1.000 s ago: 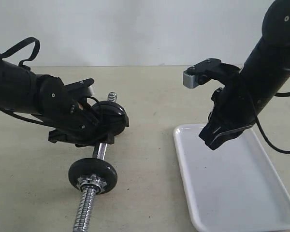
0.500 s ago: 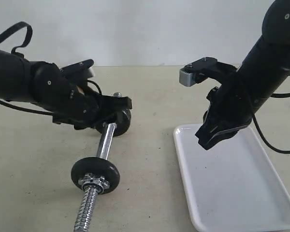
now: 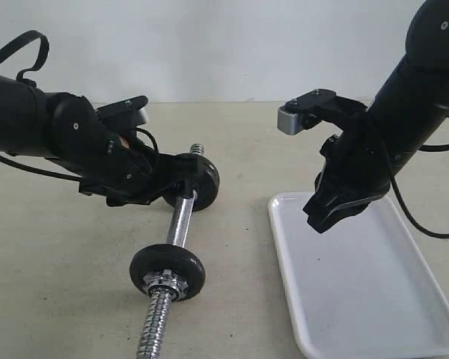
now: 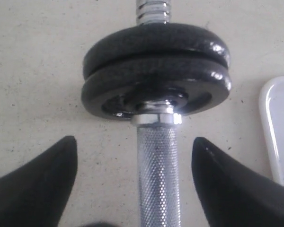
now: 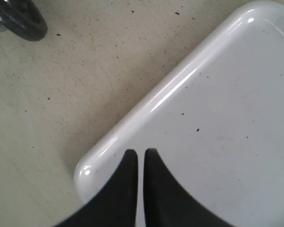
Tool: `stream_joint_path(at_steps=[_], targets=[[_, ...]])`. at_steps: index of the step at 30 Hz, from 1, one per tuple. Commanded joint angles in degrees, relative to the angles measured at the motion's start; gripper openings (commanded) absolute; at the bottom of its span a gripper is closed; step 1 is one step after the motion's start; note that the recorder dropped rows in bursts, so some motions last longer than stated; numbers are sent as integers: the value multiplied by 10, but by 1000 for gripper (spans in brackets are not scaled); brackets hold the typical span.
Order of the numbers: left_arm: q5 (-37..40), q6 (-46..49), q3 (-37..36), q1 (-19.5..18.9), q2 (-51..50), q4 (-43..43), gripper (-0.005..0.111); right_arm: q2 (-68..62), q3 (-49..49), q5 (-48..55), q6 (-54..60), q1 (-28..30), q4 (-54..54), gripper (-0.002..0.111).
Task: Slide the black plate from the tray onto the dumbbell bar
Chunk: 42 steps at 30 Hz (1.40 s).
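We judge the sliding itself done, and the letting-go the step in hand. The tray [image 3: 374,299], white, glossy and rectangular with rounded corners and a low rim, fills the lower right of the exterior view and bears no disc. The dumbbell bar [image 3: 181,221], a short chrome steel rod with a knurled middle and coarse-threaded ends, lies on the pale beige counter [image 3: 60,284] at centre left.

Near the bar's upper end two matte-black iron discs sit on it face to face, touching. We take the outer one, nearer the threaded tip, for the black plate [image 4: 156,40], a flat round disc. A plate pushed on from that end would come to rest outermost. The inner disc [image 4: 156,90] sits against a small chrome collar [image 4: 156,118]. A third black disc [image 3: 167,269], with a chrome nut [image 3: 157,284], sits lower down the bar.

The left fingers [image 4: 38,184] are released. In the left wrist view they stand spread wide at the two lower corners, clear of the bar between them and touching neither disc. The right fingers [image 5: 128,189] are clenched together on nothing, over a corner of the tray.

The next move, as we judge it, calls for drawing the left arm straight back without brushing the rod. The bar lies loose on the counter and may roll, and we see no nut outside the black plate to keep it from sliding off.
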<state>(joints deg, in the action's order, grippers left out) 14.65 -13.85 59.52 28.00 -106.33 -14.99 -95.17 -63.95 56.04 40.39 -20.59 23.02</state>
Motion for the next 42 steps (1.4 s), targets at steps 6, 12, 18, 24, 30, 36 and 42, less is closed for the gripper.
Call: stream_joint_path(at_steps=[6, 12, 18, 24, 30, 36, 42], targets=[[53, 76, 1, -1, 6, -2, 64, 8, 22, -10, 5, 0, 3, 0], [64, 101, 1, -1, 24, 1, 64, 8, 29, -39, 3, 0, 8, 0], [75, 101, 1, -1, 58, 46, 64, 8, 29, -39, 2, 0, 8, 0], [122, 89, 1, -1, 75, 103, 64, 8, 29, -36, 2, -1, 9, 0], [145, -2, 1, -1, 75, 220, 64, 8, 29, -24, 2, -3, 24, 0], [153, -111, 1, -1, 75, 317, 64, 8, 29, -6, 7, -92, 23, 0], [153, -145, 1, -1, 69, 304, 64, 8, 29, -64, -45, -139, 23, 0]])
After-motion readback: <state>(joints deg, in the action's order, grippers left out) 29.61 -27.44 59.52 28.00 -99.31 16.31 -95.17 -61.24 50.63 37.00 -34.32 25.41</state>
